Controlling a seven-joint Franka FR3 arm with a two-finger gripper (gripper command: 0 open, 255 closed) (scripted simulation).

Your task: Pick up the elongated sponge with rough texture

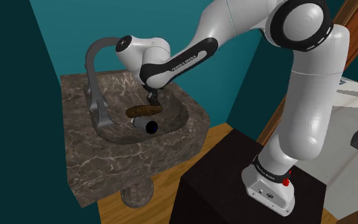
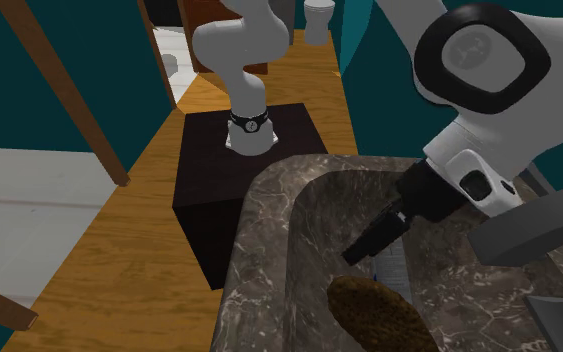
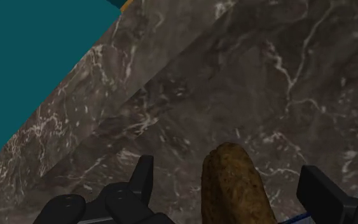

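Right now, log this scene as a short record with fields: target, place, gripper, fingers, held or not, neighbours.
target: brown elongated sponge, rough surface
place: lying in the basin of the dark marbled sink
gripper: gripper down in the basin, at one end of the sponge
fingers: fingers open, one on each side of the sponge's end, with gaps showing
held: no
neighbours: grey cylinder with a black end, beside the sponge in the basin; grey faucet arching over the basin
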